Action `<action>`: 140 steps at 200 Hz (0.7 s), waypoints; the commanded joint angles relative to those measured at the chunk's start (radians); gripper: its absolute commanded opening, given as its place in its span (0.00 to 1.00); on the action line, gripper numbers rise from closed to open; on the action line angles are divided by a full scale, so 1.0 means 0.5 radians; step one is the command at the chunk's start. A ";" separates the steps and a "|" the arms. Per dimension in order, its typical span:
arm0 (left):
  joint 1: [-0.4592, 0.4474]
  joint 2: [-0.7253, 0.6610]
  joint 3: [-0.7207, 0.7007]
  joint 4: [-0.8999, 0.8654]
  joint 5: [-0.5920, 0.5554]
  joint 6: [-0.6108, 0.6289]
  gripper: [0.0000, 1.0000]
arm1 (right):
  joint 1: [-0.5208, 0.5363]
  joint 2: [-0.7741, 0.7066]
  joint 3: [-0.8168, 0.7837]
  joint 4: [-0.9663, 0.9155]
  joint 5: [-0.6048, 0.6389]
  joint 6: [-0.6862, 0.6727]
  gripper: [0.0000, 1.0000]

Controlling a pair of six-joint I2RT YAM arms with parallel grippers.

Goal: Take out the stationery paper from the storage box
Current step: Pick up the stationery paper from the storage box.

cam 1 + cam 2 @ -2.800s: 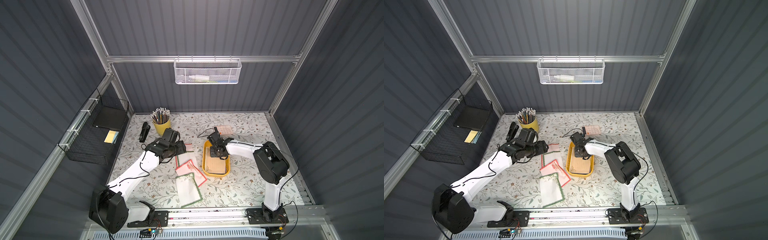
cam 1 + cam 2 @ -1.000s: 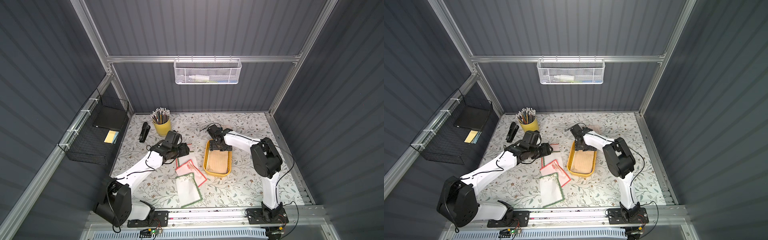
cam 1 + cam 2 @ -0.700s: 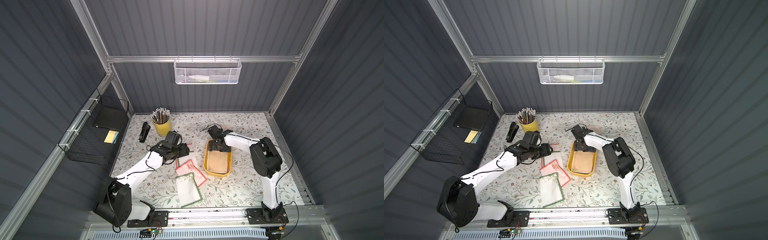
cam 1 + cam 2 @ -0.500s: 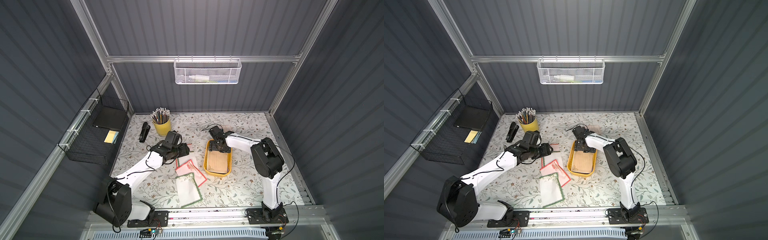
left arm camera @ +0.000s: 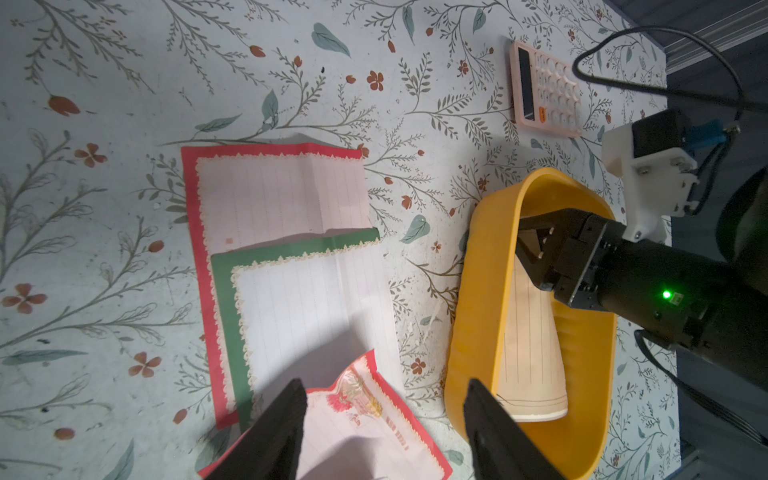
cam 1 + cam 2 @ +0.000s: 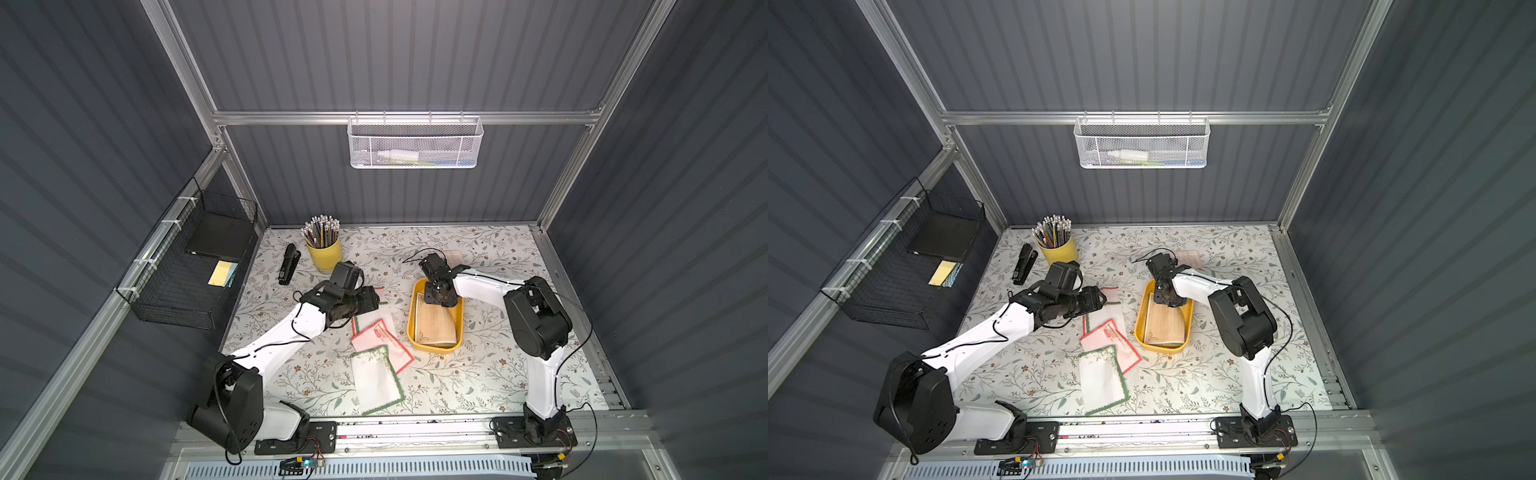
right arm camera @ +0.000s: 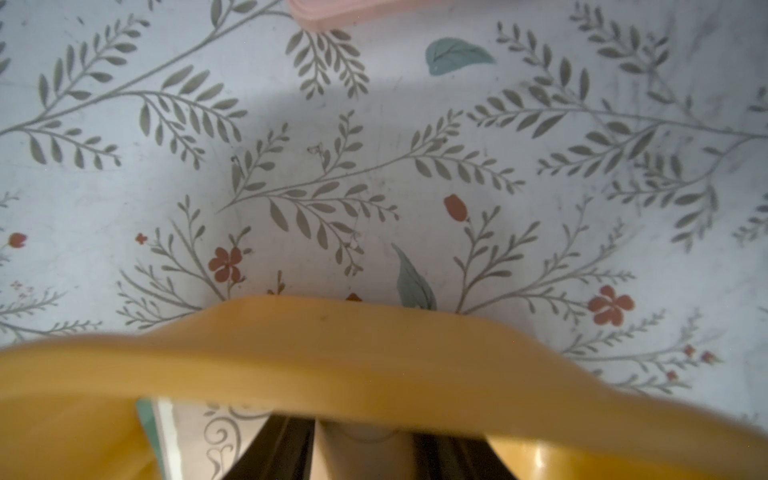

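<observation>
Your right gripper (image 6: 441, 298) is down inside the far end of the storage box (image 6: 410, 326), with its fingers straddling the far edge of the tan sheet (image 6: 434, 328). The jaws are partway in, but the wrist view is too cramped for me to tell if they've actually bitten the paper. Your left gripper (image 5: 384, 386) hangs open and empty over the stationery paper (image 5: 307, 299) already out on the table (image 6: 498, 374), just left of the box. For the pick, pinch only the top sheet at its far edge. There's at least one more, a scroll-printed sheet (image 7: 199, 436), under it. The tan sheet is thin and curled, so lift straight up until it clears the far wall, then carry it left. The box looks like light plastic and will probably drag or tip with the pull. If it does, pin its left wall with the left gripper. Mind the pink calculator (image 5: 544, 95) just beyond the far end.
</observation>
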 commanded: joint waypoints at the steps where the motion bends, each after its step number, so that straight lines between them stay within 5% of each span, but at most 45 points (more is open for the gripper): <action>1: 0.007 0.019 -0.031 0.002 0.026 -0.011 0.63 | 0.020 0.105 -0.070 -0.202 -0.170 0.003 0.44; 46: 0.007 0.040 -0.025 0.016 0.045 -0.012 0.63 | 0.021 0.010 -0.010 -0.281 -0.049 -0.027 0.49; 99: 0.007 0.076 0.052 0.060 0.101 0.003 0.63 | 0.021 -0.128 0.020 -0.292 -0.011 -0.056 0.17; 140: 0.007 0.139 0.104 0.125 0.132 -0.003 0.63 | 0.020 -0.199 0.036 -0.322 0.035 -0.076 0.16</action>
